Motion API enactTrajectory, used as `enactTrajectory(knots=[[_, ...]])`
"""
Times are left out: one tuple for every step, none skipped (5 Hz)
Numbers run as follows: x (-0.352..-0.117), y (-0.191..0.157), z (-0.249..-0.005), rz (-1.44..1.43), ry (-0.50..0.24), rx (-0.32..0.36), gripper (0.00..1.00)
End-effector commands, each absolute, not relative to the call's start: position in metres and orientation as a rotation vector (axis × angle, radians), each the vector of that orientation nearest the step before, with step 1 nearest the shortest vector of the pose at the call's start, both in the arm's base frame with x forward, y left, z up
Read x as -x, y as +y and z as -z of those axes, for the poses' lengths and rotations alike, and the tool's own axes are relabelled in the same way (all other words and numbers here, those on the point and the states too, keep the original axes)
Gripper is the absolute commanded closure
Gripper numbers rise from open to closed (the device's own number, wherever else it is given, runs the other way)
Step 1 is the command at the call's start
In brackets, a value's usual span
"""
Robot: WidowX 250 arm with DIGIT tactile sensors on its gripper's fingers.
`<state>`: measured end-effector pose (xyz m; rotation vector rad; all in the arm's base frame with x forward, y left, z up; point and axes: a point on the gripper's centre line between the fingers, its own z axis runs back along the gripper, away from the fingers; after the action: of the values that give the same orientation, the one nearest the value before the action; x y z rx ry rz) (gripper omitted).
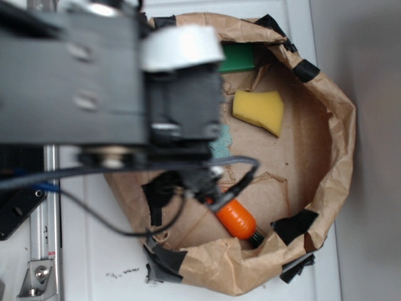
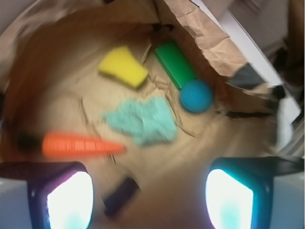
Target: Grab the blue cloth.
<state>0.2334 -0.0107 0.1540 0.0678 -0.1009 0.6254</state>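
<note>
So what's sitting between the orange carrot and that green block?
In the wrist view the blue cloth lies between the carrot and the green block, on the brown paper. The exterior view hides most of it behind the arm.

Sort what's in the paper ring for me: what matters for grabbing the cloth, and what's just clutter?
For the job:
blue cloth
gripper, jaws apart, above the cloth

Lying about:
yellow sponge wedge
green block
blue ball
carrot
small dark block
</note>
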Motion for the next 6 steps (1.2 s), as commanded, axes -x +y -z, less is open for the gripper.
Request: enactTrajectory(knots=[[-0.258, 0.012, -0.11, -0.704, -0.273, -0.058, 0.0], [-0.25, 0.018, -0.083, -0.676, -0.265, -0.099, 0.0], [-0.251, 0.022, -0.06, -0.56, -0.255, -0.002, 0.0], [-0.257, 0.02, -0.039, -0.404, -0.255, 0.106, 0.0], [-0.257, 0.019, -0.034, -0.388, -0.228, 0.082, 0.0], [-0.263, 0.015, -0.031, -0.4, -0.216, 0.082, 0.37]])
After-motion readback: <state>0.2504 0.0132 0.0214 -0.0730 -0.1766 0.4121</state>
